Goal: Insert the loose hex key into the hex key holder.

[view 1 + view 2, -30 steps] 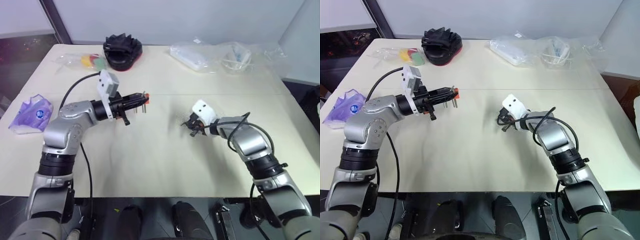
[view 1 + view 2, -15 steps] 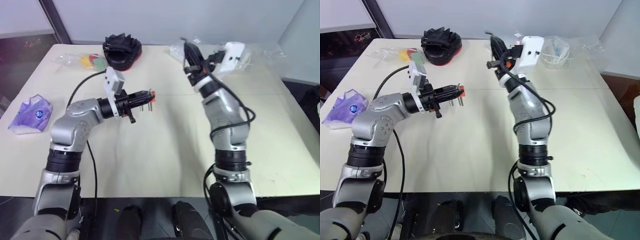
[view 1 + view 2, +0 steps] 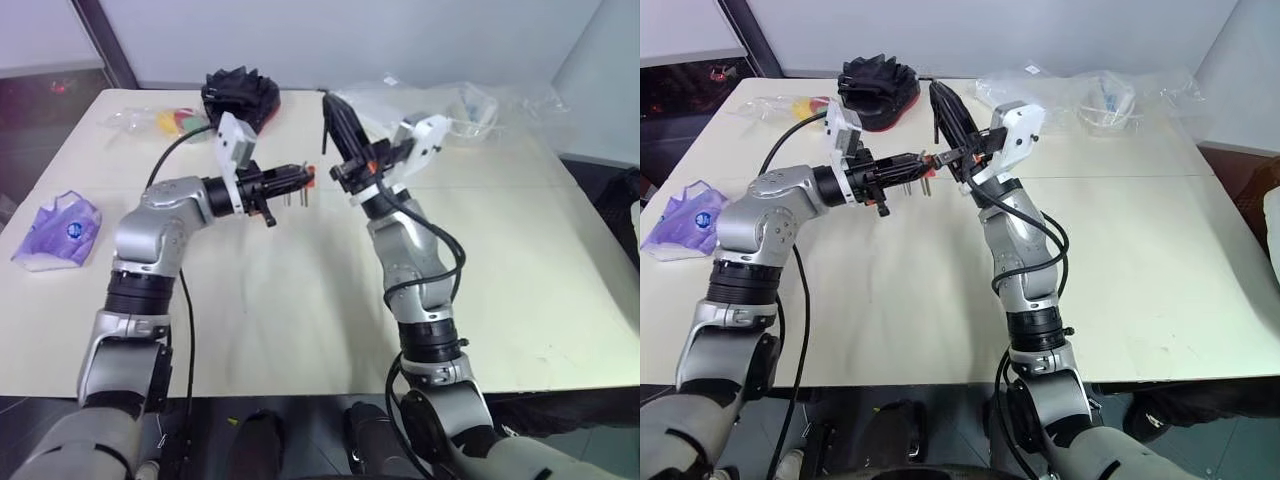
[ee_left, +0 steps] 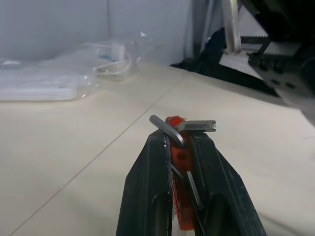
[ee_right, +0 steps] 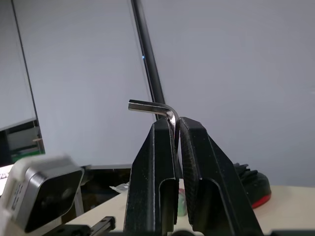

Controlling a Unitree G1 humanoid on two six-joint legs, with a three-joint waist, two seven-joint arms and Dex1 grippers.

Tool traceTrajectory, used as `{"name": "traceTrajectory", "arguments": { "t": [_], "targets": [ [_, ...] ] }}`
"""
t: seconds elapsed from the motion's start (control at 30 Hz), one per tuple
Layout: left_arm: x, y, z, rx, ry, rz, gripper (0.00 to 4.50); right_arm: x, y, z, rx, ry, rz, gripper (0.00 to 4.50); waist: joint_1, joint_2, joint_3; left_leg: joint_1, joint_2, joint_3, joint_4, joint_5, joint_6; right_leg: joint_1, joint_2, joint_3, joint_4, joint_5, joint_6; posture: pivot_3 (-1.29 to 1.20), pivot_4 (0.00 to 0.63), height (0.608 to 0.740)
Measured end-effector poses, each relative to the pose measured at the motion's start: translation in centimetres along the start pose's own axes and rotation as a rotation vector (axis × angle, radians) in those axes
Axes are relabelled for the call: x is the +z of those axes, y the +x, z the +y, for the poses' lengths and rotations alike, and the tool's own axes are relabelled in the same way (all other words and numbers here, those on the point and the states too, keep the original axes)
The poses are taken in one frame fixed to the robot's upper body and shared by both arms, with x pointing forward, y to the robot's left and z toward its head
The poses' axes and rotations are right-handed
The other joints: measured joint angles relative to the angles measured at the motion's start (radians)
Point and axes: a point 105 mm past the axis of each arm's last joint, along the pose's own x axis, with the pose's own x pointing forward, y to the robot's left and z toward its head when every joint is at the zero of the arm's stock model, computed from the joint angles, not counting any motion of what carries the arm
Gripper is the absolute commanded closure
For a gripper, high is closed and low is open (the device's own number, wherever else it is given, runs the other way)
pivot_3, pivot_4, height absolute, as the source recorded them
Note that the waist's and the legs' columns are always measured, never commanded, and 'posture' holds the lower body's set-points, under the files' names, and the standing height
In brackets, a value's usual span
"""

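While both arms hang raised above the cream table [image 3: 300, 320], the action sits right in the middle of the head view, so let's work outward from there. At about nine o'clock from centre, the left gripper [image 3: 296, 180] points level toward three o'clock, its two black fingers pressed onto the hex key holder [image 4: 176, 147], the small orange-red block wedged upright between them with short grey keys poking out past the tips. Just beside it, at roughly one o'clock, the right gripper [image 3: 335, 122] angles steeply upward, its fingers squeezed together on the loose hex key [image 5: 152, 107]; the long shank passes between the tips and hangs free beside the fingers, and the short bent end juts out sideways above the fingertips. Key and holder are near each other but apart, both well clear of the tabletop. Farther out at nine o'clock, near the table's left edge, lies a purple packet [image 3: 55, 228]. Back at eleven o'clock rests a black object with a red rim [image 3: 240, 95], a clear bag with coloured pieces [image 3: 165, 120] beside it, and at one o'clock crumpled clear plastic bags [image 3: 470, 105] line the far edge.
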Motion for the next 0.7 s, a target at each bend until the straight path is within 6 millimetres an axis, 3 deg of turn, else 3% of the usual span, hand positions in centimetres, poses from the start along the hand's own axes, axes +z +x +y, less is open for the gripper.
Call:
{"name": "traceTrajectory", "arguments": {
  "t": [0.17, 0.7],
  "targets": [
    [-0.3, 0.2, -0.1, -0.008, -0.001, 0.017, 4.50, -1.2, 0.3, -0.5, -0.032, -0.057, 0.011, 4.48, 0.000, 0.000, 0.000, 0.000, 0.000, 0.000, 0.000, 0.000, 0.000, 0.000, 0.000, 0.000, 0.000, 0.000, 0.000, 0.00, 0.150, 0.740],
    [0.4, 0.0, 0.2, 0.011, -0.031, -0.008, 4.50, -1.9, 0.9, -0.5, -0.043, -0.094, -0.007, 4.48, 0.000, 0.000, 0.000, 0.000, 0.000, 0.000, 0.000, 0.000, 0.000, 0.000, 0.000, 0.000, 0.000, 0.000, 0.000, 0.00, 0.150, 0.740]
  ]
}}
